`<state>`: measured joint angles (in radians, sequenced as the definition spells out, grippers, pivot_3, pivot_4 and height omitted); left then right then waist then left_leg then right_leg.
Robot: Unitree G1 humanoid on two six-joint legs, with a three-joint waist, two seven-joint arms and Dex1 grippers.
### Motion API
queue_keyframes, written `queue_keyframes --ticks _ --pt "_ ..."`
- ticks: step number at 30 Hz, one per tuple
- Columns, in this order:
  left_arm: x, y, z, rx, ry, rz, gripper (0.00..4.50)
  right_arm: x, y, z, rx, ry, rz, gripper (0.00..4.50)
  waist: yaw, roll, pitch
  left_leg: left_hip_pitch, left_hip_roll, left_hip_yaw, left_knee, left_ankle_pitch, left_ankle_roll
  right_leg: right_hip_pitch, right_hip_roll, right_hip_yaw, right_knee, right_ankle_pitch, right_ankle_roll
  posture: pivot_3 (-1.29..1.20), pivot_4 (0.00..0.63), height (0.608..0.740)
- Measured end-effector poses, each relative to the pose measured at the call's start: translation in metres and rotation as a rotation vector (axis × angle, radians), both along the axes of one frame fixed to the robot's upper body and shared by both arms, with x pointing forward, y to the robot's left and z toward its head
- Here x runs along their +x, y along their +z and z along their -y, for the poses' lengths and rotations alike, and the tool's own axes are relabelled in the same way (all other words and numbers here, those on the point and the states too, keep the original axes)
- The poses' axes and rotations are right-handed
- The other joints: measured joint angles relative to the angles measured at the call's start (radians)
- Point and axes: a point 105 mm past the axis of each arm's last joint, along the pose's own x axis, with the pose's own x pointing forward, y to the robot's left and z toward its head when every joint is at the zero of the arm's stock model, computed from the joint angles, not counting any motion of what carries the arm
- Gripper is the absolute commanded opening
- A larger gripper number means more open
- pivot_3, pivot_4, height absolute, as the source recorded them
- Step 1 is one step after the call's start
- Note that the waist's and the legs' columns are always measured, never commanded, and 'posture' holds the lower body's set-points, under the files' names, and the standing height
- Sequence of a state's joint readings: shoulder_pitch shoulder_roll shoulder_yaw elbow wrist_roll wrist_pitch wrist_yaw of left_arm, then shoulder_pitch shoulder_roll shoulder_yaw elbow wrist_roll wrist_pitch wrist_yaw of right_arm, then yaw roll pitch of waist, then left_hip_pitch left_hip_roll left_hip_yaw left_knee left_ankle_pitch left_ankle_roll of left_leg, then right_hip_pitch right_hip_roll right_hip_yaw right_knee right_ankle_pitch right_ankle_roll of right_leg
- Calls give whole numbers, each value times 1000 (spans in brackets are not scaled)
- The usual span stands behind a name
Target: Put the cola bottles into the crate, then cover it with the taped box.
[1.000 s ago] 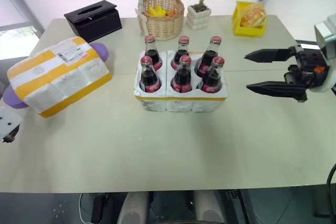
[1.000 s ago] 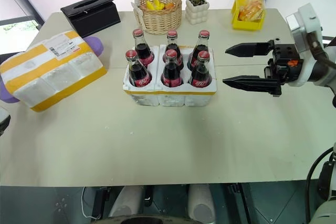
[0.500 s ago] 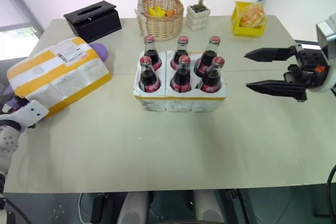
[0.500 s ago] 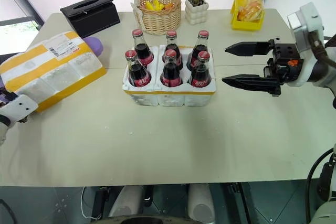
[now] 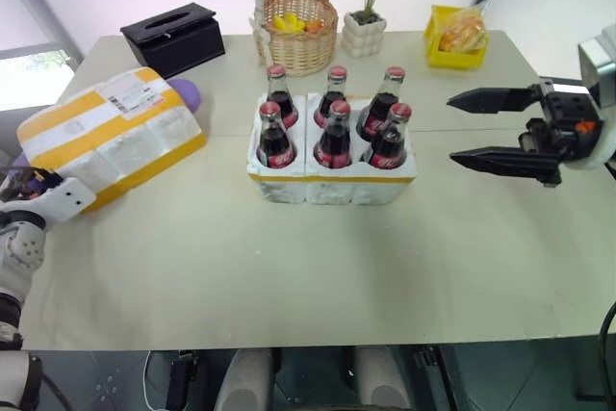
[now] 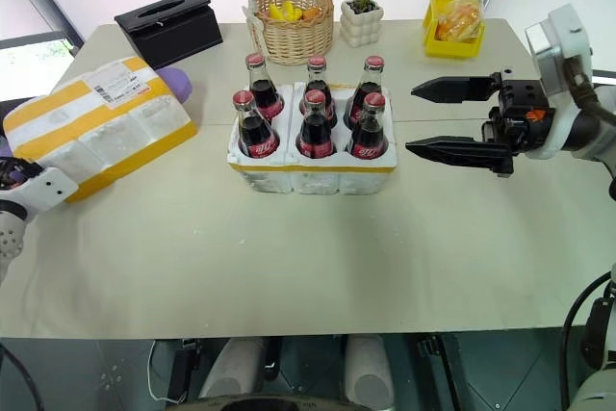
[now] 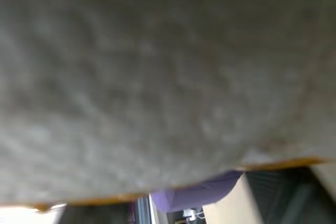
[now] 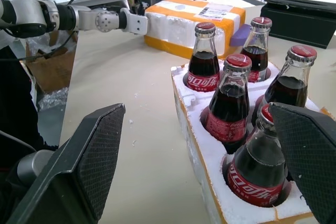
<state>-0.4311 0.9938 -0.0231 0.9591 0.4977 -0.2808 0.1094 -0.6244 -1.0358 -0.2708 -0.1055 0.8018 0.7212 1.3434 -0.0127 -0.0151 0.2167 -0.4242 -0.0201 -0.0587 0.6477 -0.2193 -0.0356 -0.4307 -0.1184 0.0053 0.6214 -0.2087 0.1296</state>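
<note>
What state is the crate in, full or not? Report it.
Full. The crate holds six cola bottles, one upright in each well, in two rows of three. It is uncovered; the taped box lies apart on the table.

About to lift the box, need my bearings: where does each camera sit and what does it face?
Head eyes: above, looking down the table at the crate of cola bottles; right gripper open, left gripper at the taped box.
Left wrist: pressed against the taped box's foam.
Right wrist: faces across the crate towards the left arm.
Shared: taped box, in all views.
</note>
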Motion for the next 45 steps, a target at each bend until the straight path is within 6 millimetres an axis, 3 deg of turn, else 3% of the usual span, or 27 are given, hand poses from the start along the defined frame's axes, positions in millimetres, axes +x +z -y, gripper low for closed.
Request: queue_keyframes --ticks 2,9,11,15,20,22,26,30,33,39,45 --pt "0 12 -4 13 4 24 527 0 0 -1 -3 1 3 4500 -1 0 0 0 0 0 0 0 0 0 0 0 0 0 0 0 150 740" --pt "-5 24 -13 15 22 32 513 1 -3 0 -4 -12 -5 4500 0 -1 0 0 0 0 0 0 0 0 0 0 0 0 0 0 150 740" --pt "-5 45 -16 35 10 57 513 1 -5 3 -10 -23 -16 4500 0 -1 0 -1 0 0 0 0 0 0 0 0 -1 0 0 0 150 740" --pt "5 113 -1 43 -82 184 513 4 -4 16 -29 -76 -43 4500 7 -2 0 -1 0 0 0 0 0 1 0 -1 -2 0 0 0 150 740" --pt "24 191 57 23 -289 311 513 11 -15 30 -49 -151 -44 4500 9 -2 -1 -1 0 1 1 0 0 1 0 -1 -3 0 0 0 150 740" --pt "28 210 80 10 -366 336 513 13 -24 36 -54 -173 -74 4500 2 -2 -1 -1 0 1 0 0 0 2 0 -1 -2 0 0 0 150 740" --pt "42 217 141 -2 -543 280 513 15 -33 47 -43 -215 -108 4500 -2 -2 -1 -1 0 1 1 1 0 2 0 0 -1 1 1 0 150 740" --pt "45 208 209 10 -730 186 513 15 -35 55 -34 -253 -108 4500 -7 -2 -1 -1 0 1 2 1 0 2 0 0 -1 1 2 0 150 740" --pt "43 203 240 33 -799 144 513 15 -37 57 -31 -269 -114 4500 -7 -2 -1 -1 0 1 2 1 0 2 1 0 -1 1 2 0 150 740" --pt "37 189 284 150 -865 70 513 17 -37 60 -21 -293 -112 4500 -5 -2 -1 -1 0 1 2 1 0 2 1 1 -1 1 2 0 150 740" --pt "42 169 307 211 -879 23 513 19 -39 59 -3 -298 -113 4500 -3 -2 -1 -1 0 1 3 1 1 2 1 1 -1 1 2 0 150 740"
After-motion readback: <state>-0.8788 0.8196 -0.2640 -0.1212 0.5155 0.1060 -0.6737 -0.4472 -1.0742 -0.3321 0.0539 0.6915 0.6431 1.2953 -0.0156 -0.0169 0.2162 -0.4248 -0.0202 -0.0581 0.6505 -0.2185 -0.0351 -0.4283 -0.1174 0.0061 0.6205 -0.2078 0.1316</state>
